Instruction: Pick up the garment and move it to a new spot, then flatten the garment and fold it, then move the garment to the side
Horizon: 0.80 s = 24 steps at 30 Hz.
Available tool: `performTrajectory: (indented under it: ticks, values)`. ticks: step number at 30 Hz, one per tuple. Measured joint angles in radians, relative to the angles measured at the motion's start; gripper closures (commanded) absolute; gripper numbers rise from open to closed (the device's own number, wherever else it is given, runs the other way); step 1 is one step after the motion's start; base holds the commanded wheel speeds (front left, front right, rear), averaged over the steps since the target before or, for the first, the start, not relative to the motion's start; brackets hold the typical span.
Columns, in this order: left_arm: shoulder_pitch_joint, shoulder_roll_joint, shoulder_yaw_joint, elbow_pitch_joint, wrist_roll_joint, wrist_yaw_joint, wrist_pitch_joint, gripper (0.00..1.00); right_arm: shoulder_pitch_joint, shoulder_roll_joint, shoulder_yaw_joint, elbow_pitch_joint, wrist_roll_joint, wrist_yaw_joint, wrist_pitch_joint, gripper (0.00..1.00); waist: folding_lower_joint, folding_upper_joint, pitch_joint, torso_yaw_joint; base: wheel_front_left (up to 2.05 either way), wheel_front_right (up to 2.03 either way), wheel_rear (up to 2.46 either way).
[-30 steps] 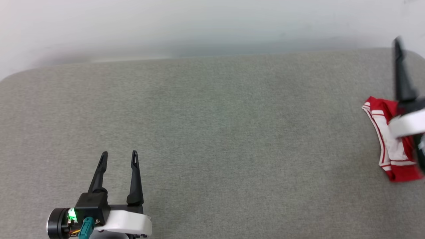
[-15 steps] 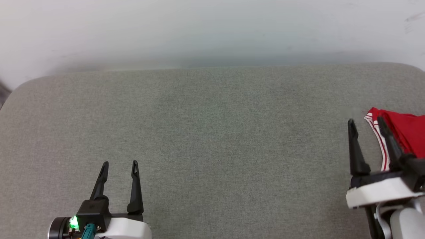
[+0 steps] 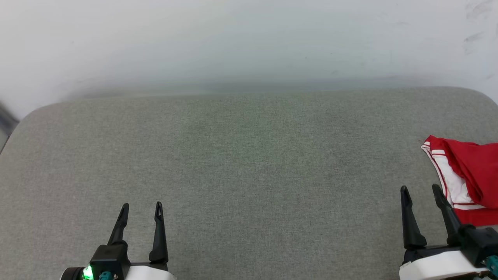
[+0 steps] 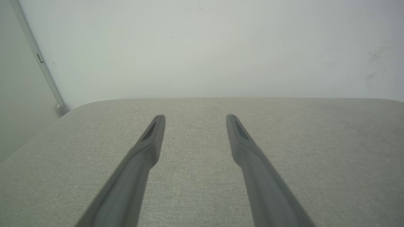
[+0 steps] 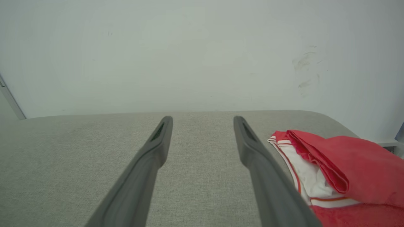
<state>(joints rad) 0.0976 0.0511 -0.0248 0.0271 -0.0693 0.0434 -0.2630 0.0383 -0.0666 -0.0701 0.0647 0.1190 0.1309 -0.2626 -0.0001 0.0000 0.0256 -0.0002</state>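
The garment (image 3: 470, 175), a red jersey with white sleeve and striped trim, lies folded at the right edge of the grey padded surface (image 3: 249, 163); its chest letters are hidden. In the right wrist view the garment (image 5: 341, 170) sits just right of the fingers. My right gripper (image 3: 421, 190) is open and empty at the lower right, its tips just left of the garment, apart from it. My left gripper (image 3: 141, 207) is open and empty at the lower left, far from the garment. In the left wrist view the left gripper (image 4: 195, 117) hangs over bare fabric.
A pale wall (image 3: 249, 42) rises right behind the surface's far edge. The surface's rounded corners show at far left (image 3: 23, 116) and far right (image 3: 482, 95). A wide stretch of grey fabric lies between the two grippers.
My right gripper has come off the garment and drawn back to the lower right, open. The garment stays on the right side. The head camera has tilted, shifting the whole picture down.
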Motion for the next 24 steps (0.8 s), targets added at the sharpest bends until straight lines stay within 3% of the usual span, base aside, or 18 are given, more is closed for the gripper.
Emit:
performTrajectory:
  ticks: [15, 16, 24]
  values:
    - [0.016, 0.0, 0.006, 0.012, -0.006, -0.008, 0.0, 0.0, 0.046, 0.011, -0.001, -0.008, 0.0, 0.0, 0.0, 0.0, 0.0001, 0.0, -0.023, 0.008, 0.0, 0.0, 0.0]
    - [0.016, 0.0, 0.006, 0.013, -0.006, -0.008, 0.0, 1.0, 0.046, 0.012, -0.001, -0.007, 0.0, 0.0, 0.0, 1.0, 0.0001, 0.0, -0.024, 0.009, 0.0, 0.0, 0.0]
    - [0.031, -0.001, 0.003, 0.071, -0.054, -0.012, 0.016, 1.0, 0.049, 0.012, 0.0, 0.045, 0.047, 0.0, 0.017, 1.0, 0.0001, 0.0, -0.025, 0.009, 0.0, 0.0, 0.0]
